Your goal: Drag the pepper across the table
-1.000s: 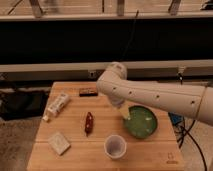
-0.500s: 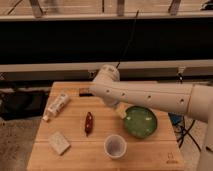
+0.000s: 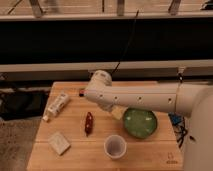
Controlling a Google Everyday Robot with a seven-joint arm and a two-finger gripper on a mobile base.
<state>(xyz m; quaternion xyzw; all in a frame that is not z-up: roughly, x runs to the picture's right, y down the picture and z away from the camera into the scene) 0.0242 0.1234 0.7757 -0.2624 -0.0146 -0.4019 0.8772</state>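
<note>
The pepper (image 3: 88,122), a slim dark red chili, lies on the light wooden table (image 3: 150,159) left of centre, pointing towards me. The white arm (image 3: 145,96) reaches in from the right, and its rounded joint hangs above the table's far middle. My gripper (image 3: 117,112) is mostly hidden under the arm. Only a pale part of it shows between the arm and the green bowl, to the right of the pepper and apart from it. Nothing is held in the gripper.
A white tube (image 3: 56,106) lies at the left edge and a pale block (image 3: 59,143) at the front left. A white cup (image 3: 115,146) stands at the front middle and a green bowl (image 3: 140,122) to its right. A small dark block (image 3: 81,91) is at the back.
The arm's joint has swung left and lower over the table, closer to the pepper. The pepper and the other objects have not moved.
</note>
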